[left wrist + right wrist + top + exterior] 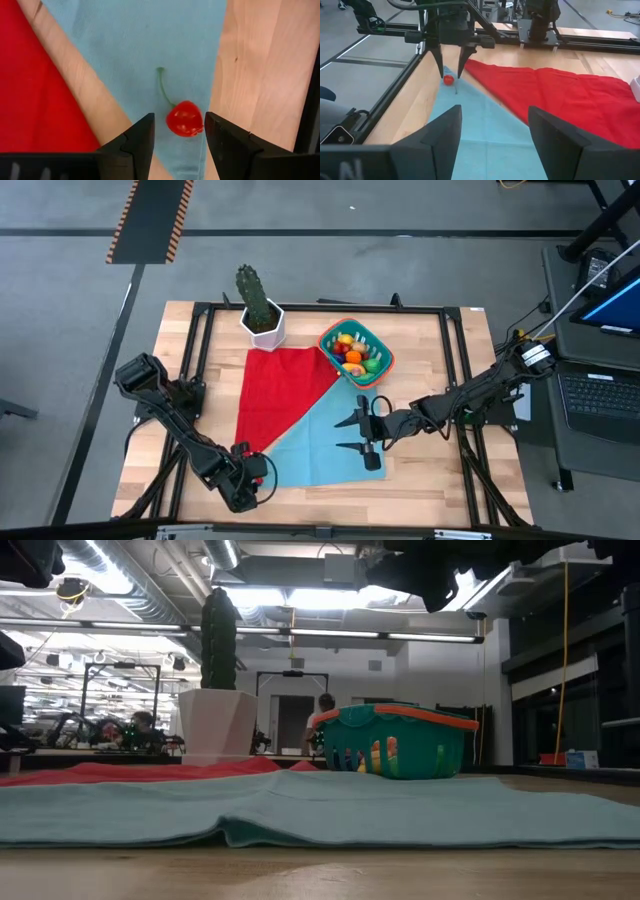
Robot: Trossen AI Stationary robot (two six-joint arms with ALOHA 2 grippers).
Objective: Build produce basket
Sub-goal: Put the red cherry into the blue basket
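Left gripper [176,142] jaws apart, straddling red cherry [184,118] on teal cloth [150,45], not clamped. Right gripper [358,434] wide, empty, over cloth centre. Basket [383,352] with produce [352,350] at 1 o'clock; cactus pot [264,326] at 11. Cherry shows best in wrist views.

I'm looking at a lab/workshop: exposed ceiling ducts [150,600], strip lights [300,633], hazard-tape floor marking [150,220], laptop [600,395] beside the rig.
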